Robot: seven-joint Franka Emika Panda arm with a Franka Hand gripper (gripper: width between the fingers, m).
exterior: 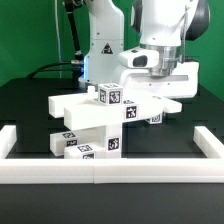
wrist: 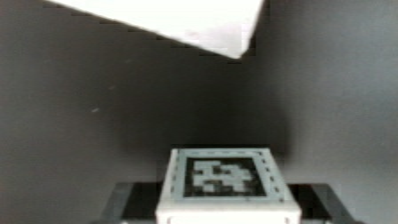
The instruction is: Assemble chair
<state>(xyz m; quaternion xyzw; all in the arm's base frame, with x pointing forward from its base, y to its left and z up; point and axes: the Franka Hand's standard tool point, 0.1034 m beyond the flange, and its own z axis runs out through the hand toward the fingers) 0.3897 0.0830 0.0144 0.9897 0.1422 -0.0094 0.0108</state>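
Observation:
The chair's white parts [exterior: 88, 128] stand joined on the black table, left of centre in the exterior view: bars, panels and small blocks with black-and-white tags. My gripper [exterior: 150, 97] reaches down behind the joined parts' right end in that view. In the wrist view it [wrist: 226, 206] is shut on a white tagged block [wrist: 222, 178], with a dark finger [wrist: 135, 202] against each of the block's sides. Most of this block is hidden by the joined parts in the exterior view.
A long white border rail [exterior: 100, 170] runs along the front of the table, with raised ends at the exterior view's left [exterior: 8, 140] and right [exterior: 208, 140]. A white corner [wrist: 192, 24] shows far off in the wrist view, over dark table.

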